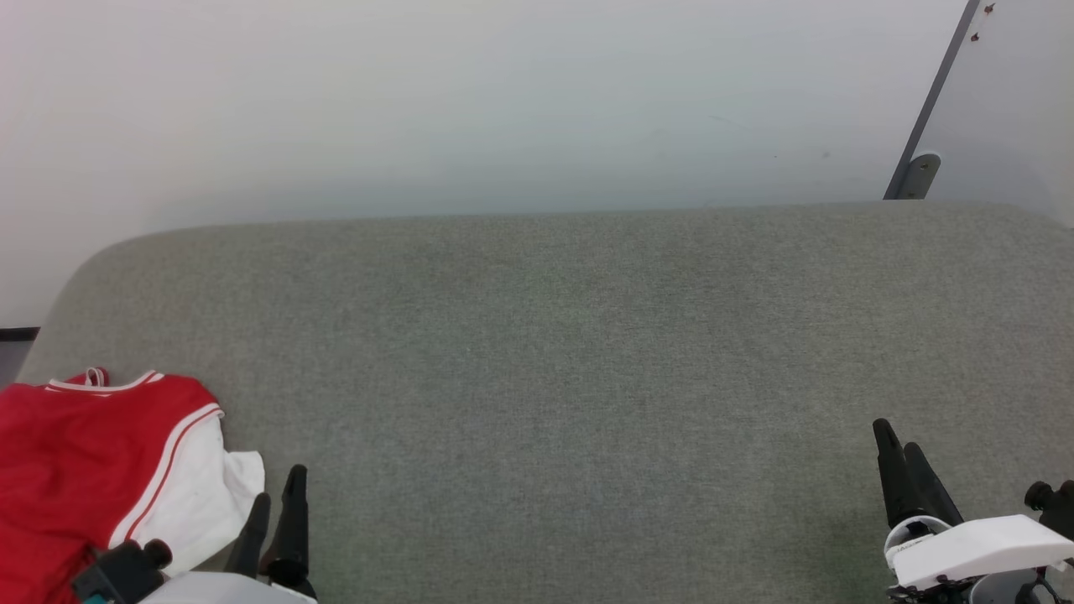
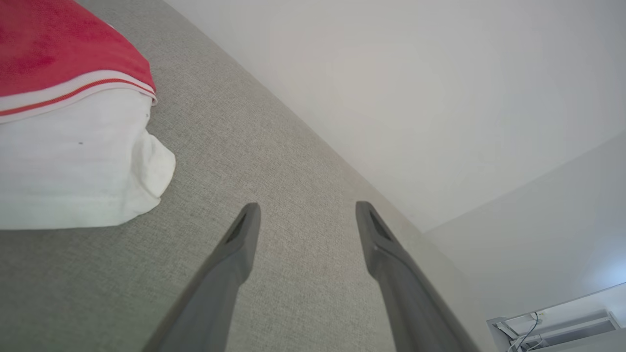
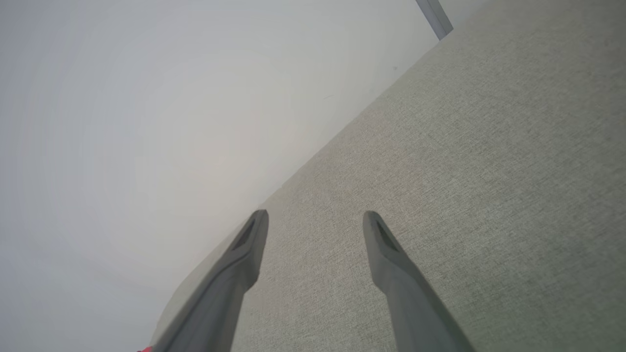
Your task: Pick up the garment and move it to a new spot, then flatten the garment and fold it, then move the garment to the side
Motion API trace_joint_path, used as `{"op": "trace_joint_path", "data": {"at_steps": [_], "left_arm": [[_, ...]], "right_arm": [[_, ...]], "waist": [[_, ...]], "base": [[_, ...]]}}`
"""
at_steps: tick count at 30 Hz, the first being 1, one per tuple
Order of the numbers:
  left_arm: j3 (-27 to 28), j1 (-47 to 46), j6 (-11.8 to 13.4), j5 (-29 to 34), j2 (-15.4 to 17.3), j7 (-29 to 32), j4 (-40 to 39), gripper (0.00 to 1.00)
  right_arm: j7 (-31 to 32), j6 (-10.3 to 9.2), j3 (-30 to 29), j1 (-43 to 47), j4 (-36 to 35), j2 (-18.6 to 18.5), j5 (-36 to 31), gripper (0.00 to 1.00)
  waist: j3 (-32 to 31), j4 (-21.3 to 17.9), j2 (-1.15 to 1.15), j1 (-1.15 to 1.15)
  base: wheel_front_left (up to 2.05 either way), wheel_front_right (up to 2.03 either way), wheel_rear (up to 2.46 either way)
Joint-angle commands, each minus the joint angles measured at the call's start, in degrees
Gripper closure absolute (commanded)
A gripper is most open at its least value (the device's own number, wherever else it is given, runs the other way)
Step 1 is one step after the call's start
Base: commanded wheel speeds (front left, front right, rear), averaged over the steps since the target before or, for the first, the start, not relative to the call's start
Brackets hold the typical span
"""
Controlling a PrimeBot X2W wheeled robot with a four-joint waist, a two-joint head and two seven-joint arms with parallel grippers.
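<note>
Head view first: the left claw point(image 1: 279, 485) sits low over the grey fabric table point(image 1: 570, 335), its dark fingers a little apart and gripping nothing. Just to that claw's left lies the garment point(image 1: 75, 453), red body up, striped trim running across it, with a white sleeve point(image 1: 197, 495) spilling toward the fingers. Well off to the other side, the right claw point(image 1: 894, 434) pokes up over bare cloth, far from the shirt. Beyond both claws stands a pale wall point(image 1: 503, 101).

Over to the left wrist: the left claw point(image 2: 307, 205) is spread wide and empty, fabric table point(image 2: 220, 146) showing between the fingers. The garment point(image 2: 49, 44) lies ahead and to the left of the fingertips, its white sleeve nearest, close but clear of them.

Now the right wrist: the right claw point(image 3: 315, 213) is released too, fingers well parted, nothing between them. Grey table point(image 3: 489, 171) runs ahead and to its right, and the pale wall rises to its left.
</note>
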Motion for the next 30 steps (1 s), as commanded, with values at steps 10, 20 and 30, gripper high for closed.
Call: {"op": "trace_joint_path", "data": {"at_steps": [10, 20, 30], "left_arm": [[0.3, 0.9, 0.2, 8.4, 1.4, -2.1, -2.1, 0.00], [1.1, 2.2, -0.3, 15.8, 1.9, -3.6, -3.4, 0.00], [2.8, 3.6, -0.9, 21.6, 2.0, -5.1, -4.5, 0.00]], "right_arm": [[-0.1, -0.02, -1.2, -1.2, -2.1, 0.5, -10.0, 0.00], [-0.4, -0.03, -1.5, -0.7, -3.4, 0.6, -16.8, 0.00], [-0.9, -0.03, -1.8, -0.5, -4.4, 0.4, -22.5, 0.00]], "waist": [[-0.2, 0.0, 0.00, 0.00], [-0.3, 0.0, 0.00, 0.00], [-0.5, 0.1, 0.00, 0.00]], "base": [[0.00, 0.00, 0.00], [0.00, 0.00, 0.00], [0.00, 0.00, 0.00]]}}
